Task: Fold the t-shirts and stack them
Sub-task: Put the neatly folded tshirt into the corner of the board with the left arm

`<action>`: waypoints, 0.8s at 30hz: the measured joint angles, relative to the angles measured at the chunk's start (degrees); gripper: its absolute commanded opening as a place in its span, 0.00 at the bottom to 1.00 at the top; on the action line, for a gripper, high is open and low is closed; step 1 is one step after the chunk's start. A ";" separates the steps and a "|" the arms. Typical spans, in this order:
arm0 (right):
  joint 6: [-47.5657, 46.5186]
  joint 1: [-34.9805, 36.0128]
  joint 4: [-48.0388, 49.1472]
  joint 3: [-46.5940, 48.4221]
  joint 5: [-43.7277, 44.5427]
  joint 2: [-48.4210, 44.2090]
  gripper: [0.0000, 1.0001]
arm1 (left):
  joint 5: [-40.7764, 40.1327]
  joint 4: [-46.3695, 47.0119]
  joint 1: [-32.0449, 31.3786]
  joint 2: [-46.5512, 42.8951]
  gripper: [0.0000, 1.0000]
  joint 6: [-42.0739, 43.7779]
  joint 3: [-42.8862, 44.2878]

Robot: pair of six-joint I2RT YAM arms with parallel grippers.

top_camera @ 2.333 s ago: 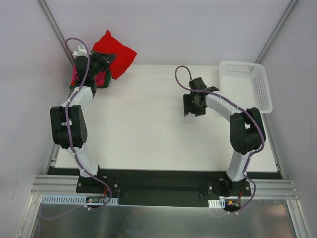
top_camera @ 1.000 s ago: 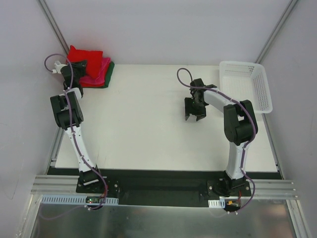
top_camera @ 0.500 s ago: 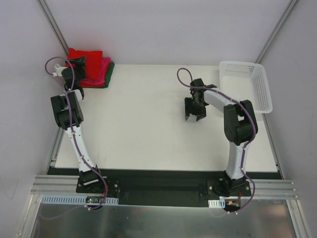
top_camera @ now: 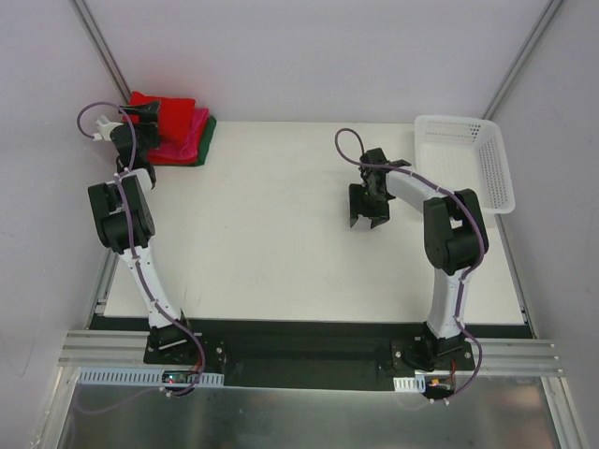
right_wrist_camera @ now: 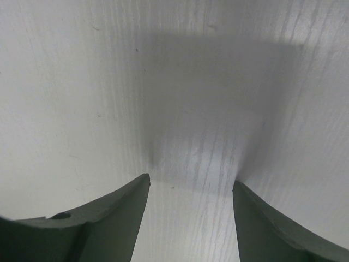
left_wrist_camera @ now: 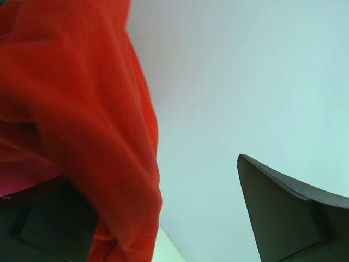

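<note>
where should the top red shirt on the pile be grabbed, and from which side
Probably the red t-shirt by its left folded edge, coming from the left: it lies topmost, that rounded edge hangs past the magenta t-shirt, and the open left gripper faces it.

I'm working in what looks like a robotics lab cell. The left arm (top_camera: 126, 220) and right arm (top_camera: 449, 238) are bolted to a black base plate (top_camera: 309, 341) on aluminium rails (top_camera: 318, 363). Plain white panels (top_camera: 309, 56) with metal corner struts (top_camera: 101, 47) box in the white table (top_camera: 271, 243), and purple cables (top_camera: 348, 140) loop along each arm.
</note>
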 measured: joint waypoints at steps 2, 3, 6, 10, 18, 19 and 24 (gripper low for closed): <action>0.09 0.00 0.57 -0.79 -0.31 -0.63 0.64 | 0.11 0.02 0.00 -2.99 0.99 0.28 -2.23; 0.13 0.00 0.94 -1.51 -0.57 -1.22 0.64 | 0.11 -0.04 0.00 -4.63 0.99 0.44 -3.69; 0.15 0.00 1.29 -3.06 -1.18 -2.75 0.64 | 0.09 -0.07 0.00 -9.16 0.99 1.29 -7.85; 0.13 0.02 1.46 -4.31 -1.31 -4.79 0.64 | -0.09 0.09 0.00 -12.70 0.99 2.01 -12.33; 0.13 0.02 2.10 -4.76 -1.33 -7.61 0.64 | -0.17 -0.20 0.00 -13.46 0.99 2.91 -17.49; 0.13 0.00 2.19 -4.76 -1.33 -7.61 0.64 | -0.15 -0.20 0.00 -13.46 0.99 2.97 -17.75; 0.15 0.00 2.19 -4.76 -1.44 -7.61 0.64 | -0.15 -0.20 0.02 -14.49 0.99 3.30 -19.93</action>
